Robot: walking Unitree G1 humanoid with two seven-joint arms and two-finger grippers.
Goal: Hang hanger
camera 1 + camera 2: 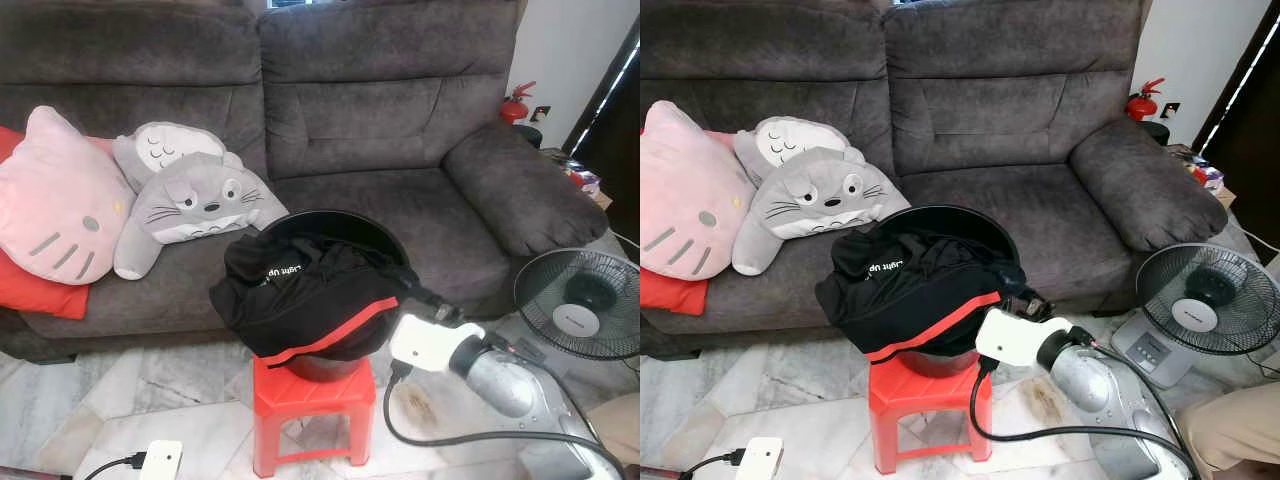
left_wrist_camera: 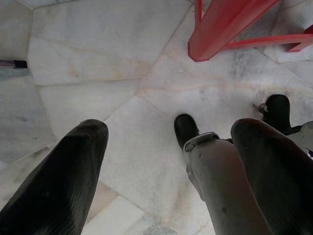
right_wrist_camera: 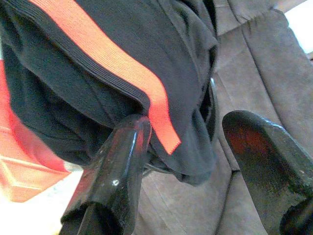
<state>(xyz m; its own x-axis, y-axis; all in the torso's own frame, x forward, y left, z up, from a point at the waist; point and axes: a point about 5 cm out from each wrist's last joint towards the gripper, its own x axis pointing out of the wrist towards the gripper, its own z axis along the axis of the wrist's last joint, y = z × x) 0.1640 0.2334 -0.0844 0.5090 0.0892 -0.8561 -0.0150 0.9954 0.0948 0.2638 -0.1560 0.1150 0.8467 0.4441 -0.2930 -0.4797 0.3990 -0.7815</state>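
**Reaching toward the heap on the stool**

Extending the right gripper (image 1: pixel 432 303) to the right-hand edge of a black garment (image 1: pixel 300 300) with a red stripe, piled over the rim of a black bucket (image 1: pixel 335 220). Standing that bucket on a red stool (image 1: pixel 300 395) just in front of the grey sofa (image 1: pixel 400 130), probably to raise the laundry within arm's reach. Released, with the fingers (image 3: pixel 122 147) spread wide: one touching the cloth beside the stripe, the other apart from it over the sofa cushion, clamping nothing yet. Angled low and from the side, seemingly to get under the hem instead of pressing down on the heap.

Cannot make out the hanger anywhere; possibly buried under the garment or inside the bucket, though only a guess. Judged early in the task, with nothing picked up.

Hanging idle over the marble floor (image 2: pixel 88 63) near a stool leg, the left gripper (image 2: pixel 168 132), likewise spread and empty, kept clear of the reach.
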